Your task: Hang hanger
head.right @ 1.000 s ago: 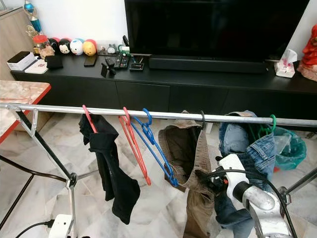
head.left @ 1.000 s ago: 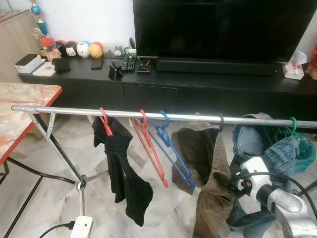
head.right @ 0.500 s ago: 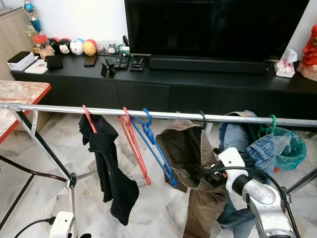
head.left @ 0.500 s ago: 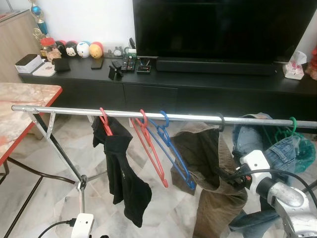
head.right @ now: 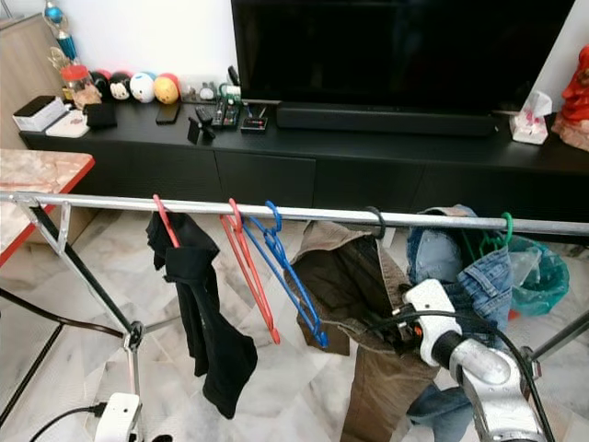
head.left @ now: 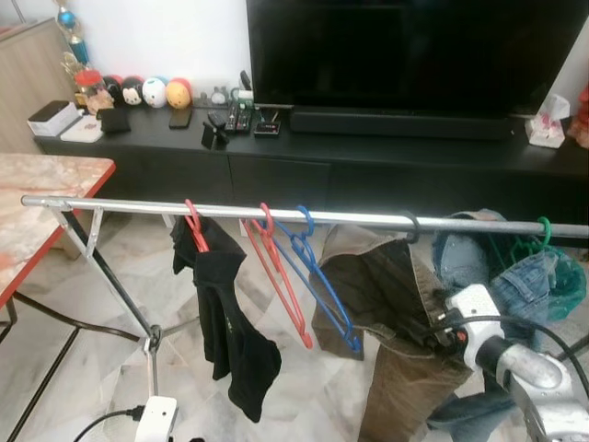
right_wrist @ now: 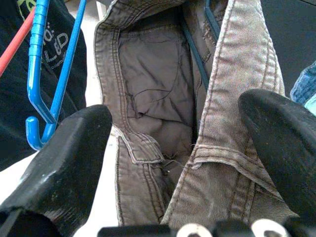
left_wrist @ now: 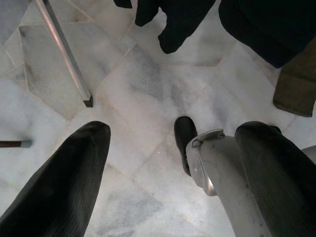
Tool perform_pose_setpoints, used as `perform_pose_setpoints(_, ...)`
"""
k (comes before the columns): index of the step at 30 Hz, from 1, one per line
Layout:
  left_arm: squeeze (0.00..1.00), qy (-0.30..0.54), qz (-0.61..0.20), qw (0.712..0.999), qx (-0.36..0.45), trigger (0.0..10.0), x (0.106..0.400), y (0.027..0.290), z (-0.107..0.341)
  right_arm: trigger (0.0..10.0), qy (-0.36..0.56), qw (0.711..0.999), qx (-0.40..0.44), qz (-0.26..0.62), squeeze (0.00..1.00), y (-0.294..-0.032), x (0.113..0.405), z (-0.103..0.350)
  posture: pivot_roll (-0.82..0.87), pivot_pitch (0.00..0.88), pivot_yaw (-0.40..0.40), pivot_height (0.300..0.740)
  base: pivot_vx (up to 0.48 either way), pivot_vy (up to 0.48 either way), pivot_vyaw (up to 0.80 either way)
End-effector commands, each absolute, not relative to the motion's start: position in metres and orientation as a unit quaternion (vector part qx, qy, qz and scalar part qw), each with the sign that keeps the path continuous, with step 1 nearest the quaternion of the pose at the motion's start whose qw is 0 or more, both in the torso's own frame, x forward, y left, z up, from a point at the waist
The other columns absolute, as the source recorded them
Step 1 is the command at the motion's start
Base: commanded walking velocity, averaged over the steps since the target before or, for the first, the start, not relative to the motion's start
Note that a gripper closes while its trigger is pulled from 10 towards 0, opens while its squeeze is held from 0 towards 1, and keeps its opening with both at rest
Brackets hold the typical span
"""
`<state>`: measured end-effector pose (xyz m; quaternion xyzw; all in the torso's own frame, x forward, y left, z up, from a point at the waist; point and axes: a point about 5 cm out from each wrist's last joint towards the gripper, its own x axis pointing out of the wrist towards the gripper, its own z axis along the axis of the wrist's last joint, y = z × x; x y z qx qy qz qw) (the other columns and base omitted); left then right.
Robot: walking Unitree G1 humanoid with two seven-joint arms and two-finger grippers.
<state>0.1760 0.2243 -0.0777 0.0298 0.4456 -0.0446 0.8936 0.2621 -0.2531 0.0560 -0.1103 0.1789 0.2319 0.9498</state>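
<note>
Hanging from the silver rail (head.left: pixel 230 212) of a drying rack, the dark hanger (head.left: pixel 410 227) shows as a thin black hook looped over the bar, with a slim dark arm visible inside the waistband of the brown trousers (head.left: pixel 398 318) it carries. The trousers are olive-brown corduroy-like cloth, their waist pulled open and tilted towards the robot's left, the legs dropping towards the marble floor (head.left: pixel 110 350). The right gripper (right_wrist: pixel 182 143) is up against the waistband at the trousers' right side, its two black fingers (right_wrist: pixel 64 153) spread wide with the open waist and the hanger's arm between them; in the head views its white wrist housing (head.right: pixel 431 304) lies against the cloth. Further left along the rail hang a blue hanger (head.left: pixel 317 276) and a red hanger (head.left: pixel 276 276), both bare and side by side, then another red hanger (head.left: pixel 193 228) carrying a black garment (head.left: pixel 230 322). To the right of the trousers, blue jeans (head.left: pixel 479 262) and green hangers (head.left: pixel 538 235) crowd the rail. Behind the rack stands a long black TV cabinet (head.left: pixel 276 157) with a television (head.left: pixel 405 55), round toy figures (head.left: pixel 152 92) and a tissue box (head.left: pixel 547 124). The left gripper (left_wrist: pixel 163 163) hangs low over the floor, its fingers held well apart, with the robot's black foot (left_wrist: pixel 185 138) beneath it.
</note>
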Motion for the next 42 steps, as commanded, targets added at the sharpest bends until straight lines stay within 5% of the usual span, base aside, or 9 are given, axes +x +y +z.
perform_pose_setpoints(1,0.00,0.457,-0.052,0.887,0.037,10.0,0.174,0.223,-0.080,10.0,0.177,0.952,-0.116,0.223,0.00,-0.258,0.265,0.059,0.04,0.000,0.027,0.740,0.000,0.000,0.00)
perform_pose_setpoints(15,0.00,0.452,-0.057,0.889,0.039,10.0,0.176,0.221,-0.079,10.0,0.161,0.956,-0.143,0.201,0.00,-0.281,0.275,0.079,0.04,0.000,0.033,0.740,0.000,0.000,0.00)
perform_pose_setpoints(32,0.00,0.460,-0.049,0.886,0.040,10.0,0.169,0.236,-0.078,10.0,0.206,0.950,-0.108,0.210,0.00,-0.267,0.271,0.053,0.04,0.005,0.034,0.740,0.000,0.000,0.00)
perform_pose_setpoints(42,0.00,0.463,-0.061,0.883,0.042,10.0,0.167,0.224,-0.082,10.0,0.226,0.946,-0.070,0.220,0.00,-0.251,0.264,0.033,0.05,0.012,0.037,0.740,0.000,0.000,0.00)
